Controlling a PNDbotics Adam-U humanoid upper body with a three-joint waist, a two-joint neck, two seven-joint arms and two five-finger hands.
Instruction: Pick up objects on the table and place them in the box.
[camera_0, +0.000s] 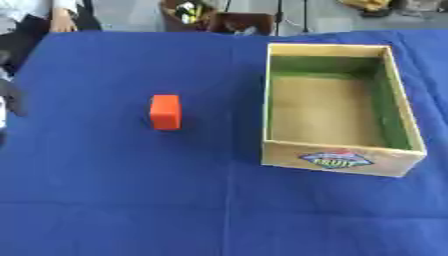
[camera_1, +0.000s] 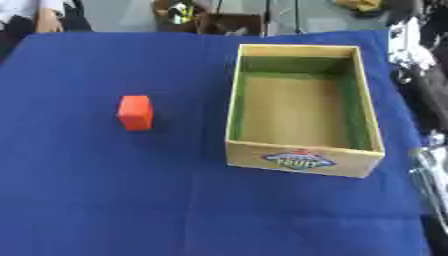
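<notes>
Since nothing is in hand yet, I'd call this the very start, reach not begun. Left eye: one orange block sits on the blue tablecloth, well apart from one wooden box to its right, which looks empty. Something dark, maybe my left arm, shows at the left edge; no hand visible. Right eye: blurry right arm at the right edge, hand not visible either. Next move needs a reach to the block.
</notes>
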